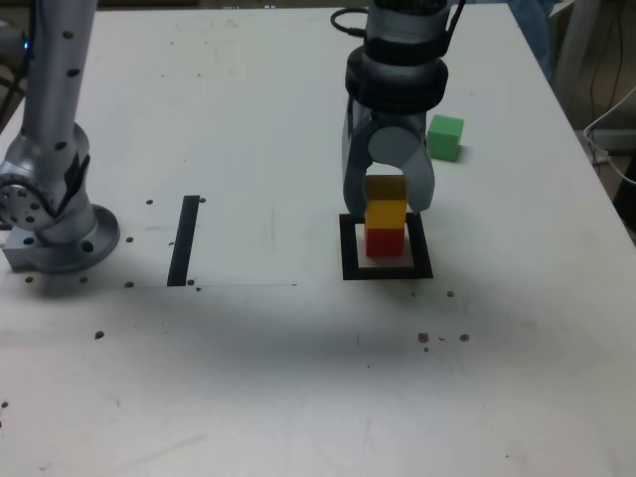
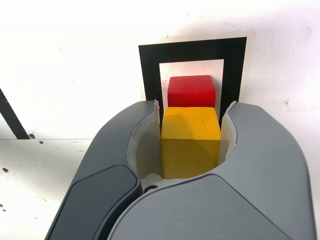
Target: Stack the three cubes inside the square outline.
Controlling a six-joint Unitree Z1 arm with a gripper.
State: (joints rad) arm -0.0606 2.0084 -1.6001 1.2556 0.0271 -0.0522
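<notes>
Flanking yellow cube (image 1: 387,214) — fingers (image 2: 252,135) — green cube (image 1: 445,137) apart.

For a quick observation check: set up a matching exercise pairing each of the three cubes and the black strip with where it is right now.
Things:
1. red cube
2. yellow cube
3. green cube
4. black strip

Places:
A. alone on the table, behind the square outline
B. between the gripper jaws
C. inside the outline, lowest
D. exterior view's left, near the arm base

Pairs: 1-C, 2-B, 3-A, 4-D

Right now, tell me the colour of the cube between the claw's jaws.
Yellow. The yellow cube is held just above the red cube; the wrist view shows it best.
</notes>
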